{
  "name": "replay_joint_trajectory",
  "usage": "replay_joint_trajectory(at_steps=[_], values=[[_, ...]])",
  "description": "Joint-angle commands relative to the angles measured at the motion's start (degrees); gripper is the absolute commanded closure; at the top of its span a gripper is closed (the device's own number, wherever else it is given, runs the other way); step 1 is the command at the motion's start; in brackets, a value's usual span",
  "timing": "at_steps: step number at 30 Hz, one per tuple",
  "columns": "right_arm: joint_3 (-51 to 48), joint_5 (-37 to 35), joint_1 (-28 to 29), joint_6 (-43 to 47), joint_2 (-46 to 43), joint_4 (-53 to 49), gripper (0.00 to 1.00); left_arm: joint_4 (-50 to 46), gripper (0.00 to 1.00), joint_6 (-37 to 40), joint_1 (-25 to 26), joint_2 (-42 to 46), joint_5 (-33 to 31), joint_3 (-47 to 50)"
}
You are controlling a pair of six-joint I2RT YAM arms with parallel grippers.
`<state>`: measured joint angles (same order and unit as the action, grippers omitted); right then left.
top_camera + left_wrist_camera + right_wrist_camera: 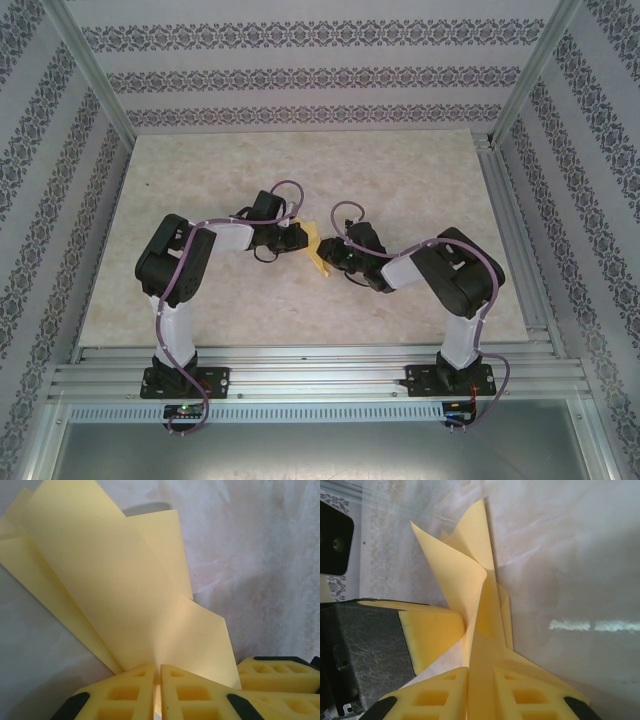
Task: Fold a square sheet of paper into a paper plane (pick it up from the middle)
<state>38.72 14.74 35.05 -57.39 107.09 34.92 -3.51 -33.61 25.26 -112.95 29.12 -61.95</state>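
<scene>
The folded yellow paper [317,250] is held up between the two arms over the middle of the table. My left gripper [300,238] is shut on its near edge; in the left wrist view the paper [120,585] fans up and away from the closed yellow fingers [130,692]. My right gripper [334,256] is opening around the paper from the other side, and the creased sheet [480,610] runs between its fingers [435,695] with flaps standing open above. The left gripper's yellow fingertip [432,630] presses the paper just ahead of them.
The pale marbled tabletop [300,170] stretches round the arms. Metal frame rails [520,230] border the right side and the near edge, and patterned walls close in the cell. A black camera housing [332,535] shows at upper left in the right wrist view.
</scene>
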Motion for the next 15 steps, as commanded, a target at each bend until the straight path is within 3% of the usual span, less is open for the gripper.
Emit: replay_joint_trajectory(at_steps=[1, 6, 15], values=[[0.6, 2.2, -0.3, 3.0, -2.7, -6.8, 0.79, -2.5, 0.87, 1.5, 0.3, -2.2, -2.5, -0.1], [1.5, 4.5, -0.2, 4.5, -4.6, -7.6, 0.73, -2.3, 0.86, 1.3, 0.2, -2.1, -2.0, 0.0], [3.8, 2.0, 0.4, 6.9, -5.9, -13.7, 0.72, -0.9, 0.84, 0.5, 0.3, -1.4, -0.8, 0.9]])
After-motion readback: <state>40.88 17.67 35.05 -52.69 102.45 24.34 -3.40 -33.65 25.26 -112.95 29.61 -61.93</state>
